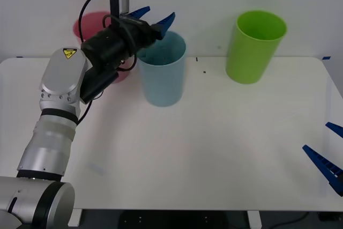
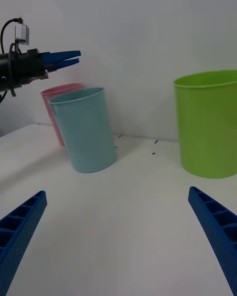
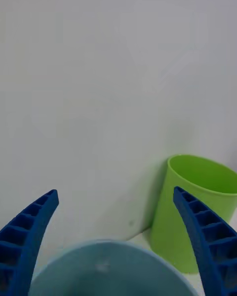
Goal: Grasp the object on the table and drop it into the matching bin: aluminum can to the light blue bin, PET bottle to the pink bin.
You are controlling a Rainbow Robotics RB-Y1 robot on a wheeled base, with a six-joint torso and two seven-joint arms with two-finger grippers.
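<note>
Above the tall light blue plastic bin [image 1: 162, 68] near the desk's [image 1: 214, 143] far edge, the left hand [image 1: 151, 19] hangs spread and empty; the can probably lies inside, out of sight. The right hand [image 1: 328, 151], fingers apart, waits at the right edge.

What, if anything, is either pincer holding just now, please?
Nothing: the left pincer is open above the light blue bin, and the right pincer is open, well above the table.

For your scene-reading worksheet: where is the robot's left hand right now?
In the front view, the left hand hangs open above the light blue bin, near the table's far edge, beside the pink bin.
</note>
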